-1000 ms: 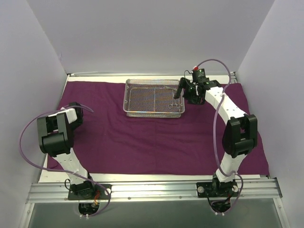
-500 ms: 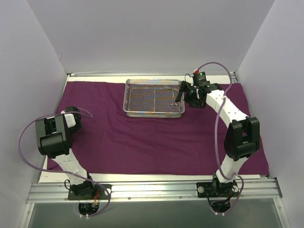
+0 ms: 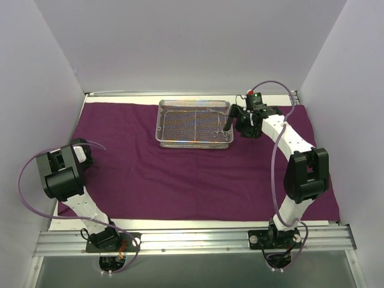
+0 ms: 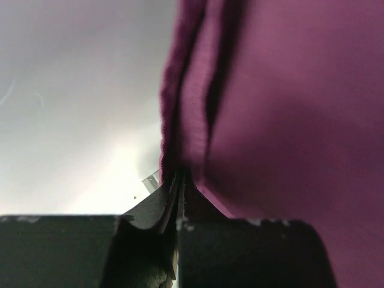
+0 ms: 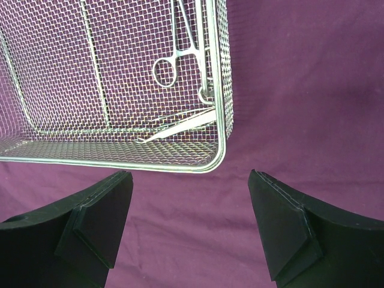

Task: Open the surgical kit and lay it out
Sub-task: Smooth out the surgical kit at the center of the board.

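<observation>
Cloth wrap (image 3: 180, 174) lies opened flat over most of the worktop (image 3: 63, 221), running from its left edge to its right edge. Only a pale bare strip shows along the near edge and another along the far edge. Wire-mesh tray (image 3: 192, 146) sits on the cloth close to the far edge, about mid-width. Instruments (image 5: 174, 57) are all inside it, bunched at its right end: one ring-handled scissor-like piece, and one thin pointed piece lying along the near wall. Exact count not clear.

Left end effector (image 4: 179, 180): fingers pressed together, pinching a doubled fold of the cloth's hem at the left edge of the worktop. Judged reason: the grip lets that flap be drawn outward so the wrap lies without slack.

Right end effector (image 5: 189, 186): fingers spread wide, nothing between them, hanging over the cloth just short of the tray's near-right corner. Judged reason: staged either to reach in for an instrument or to take the rim; cannot tell which.

Assessment: unwrapping looks essentially done; laying out not yet begun.

Risk: the instruments lie flat on the mesh against the wall, leaving little room for a finger to get under.
</observation>
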You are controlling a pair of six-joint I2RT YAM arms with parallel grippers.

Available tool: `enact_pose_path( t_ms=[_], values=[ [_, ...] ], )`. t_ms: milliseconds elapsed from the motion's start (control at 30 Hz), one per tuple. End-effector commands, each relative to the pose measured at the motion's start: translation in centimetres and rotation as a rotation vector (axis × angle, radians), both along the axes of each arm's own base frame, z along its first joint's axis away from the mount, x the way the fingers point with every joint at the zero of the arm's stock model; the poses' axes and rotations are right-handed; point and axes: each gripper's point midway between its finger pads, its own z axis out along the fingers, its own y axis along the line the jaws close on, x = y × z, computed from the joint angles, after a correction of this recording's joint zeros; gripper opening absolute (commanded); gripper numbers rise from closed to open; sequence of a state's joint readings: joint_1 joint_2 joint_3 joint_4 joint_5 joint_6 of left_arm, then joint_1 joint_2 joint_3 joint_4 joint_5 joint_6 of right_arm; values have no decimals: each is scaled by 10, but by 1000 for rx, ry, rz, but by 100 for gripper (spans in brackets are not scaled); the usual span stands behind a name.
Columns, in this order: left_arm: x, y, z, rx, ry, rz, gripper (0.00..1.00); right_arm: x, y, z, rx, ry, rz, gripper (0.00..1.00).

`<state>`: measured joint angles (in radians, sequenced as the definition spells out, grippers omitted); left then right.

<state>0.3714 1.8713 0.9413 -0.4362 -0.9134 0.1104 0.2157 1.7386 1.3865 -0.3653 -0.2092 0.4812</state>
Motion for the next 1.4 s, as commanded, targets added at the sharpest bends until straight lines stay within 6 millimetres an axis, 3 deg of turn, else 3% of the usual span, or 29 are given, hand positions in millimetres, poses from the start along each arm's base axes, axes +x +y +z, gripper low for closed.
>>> enact_pose_path(
  t_ms=[0,167,500,900,1067,1200,1367],
  values=[
    [-1,14,11,51,3,43,2,-1,-6,24,-1,-63,-6,80],
    [-8,29,24,112,36,91,2,-1,-9,25,-1,-65,-9,80],
    [-16,36,28,129,51,126,2,1,-11,24,-1,-61,-14,80],
    [-19,42,77,268,-32,185,2,5,-5,19,18,-52,-10,80],
    [-7,40,90,283,-65,176,2,5,-4,15,23,-45,-8,80],
    [23,25,82,246,-59,54,2,4,-6,13,17,-40,-8,80],
    [40,2,57,179,-23,-47,2,3,-6,12,17,-37,-11,80]
  ],
)
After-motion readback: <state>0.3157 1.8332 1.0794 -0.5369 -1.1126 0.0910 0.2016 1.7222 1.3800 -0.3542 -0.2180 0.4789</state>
